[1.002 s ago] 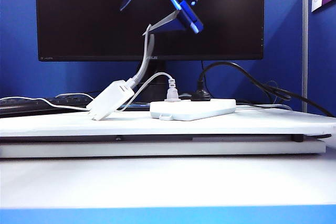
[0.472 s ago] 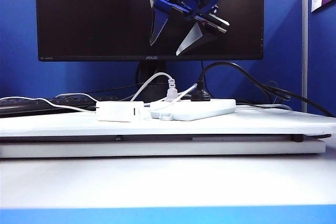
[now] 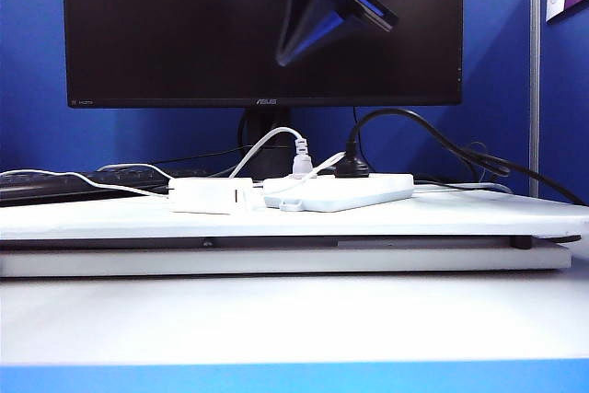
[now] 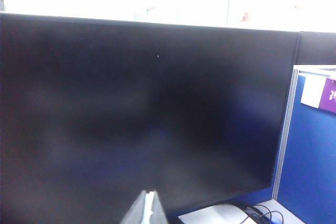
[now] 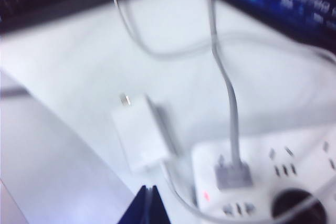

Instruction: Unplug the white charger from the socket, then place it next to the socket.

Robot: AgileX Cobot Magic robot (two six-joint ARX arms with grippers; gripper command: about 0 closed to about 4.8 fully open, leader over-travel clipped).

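The white charger (image 3: 210,196) lies flat on the white board, its end just beside the tab end of the socket (image 3: 336,192). Its prongs are free of the socket (image 5: 273,179), as the right wrist view shows on the charger (image 5: 142,136). My right gripper (image 3: 287,54) hangs high in front of the monitor, above both, shut and empty; its dark tips (image 5: 148,188) meet. My left gripper (image 4: 149,196) is shut on nothing and faces the black screen; the exterior view does not show it.
A grey-white plug (image 3: 301,165) and a black round plug (image 3: 352,168) with a thick black cable stay in the socket. The large monitor (image 3: 184,34) stands right behind. A keyboard (image 3: 55,186) lies at the back left. The board's front edge (image 3: 276,232) is close.
The charger went from hanging tilted under the right gripper to lying flat beside the socket. The right gripper let go, moved and turned, then shut. The left gripper kept still.
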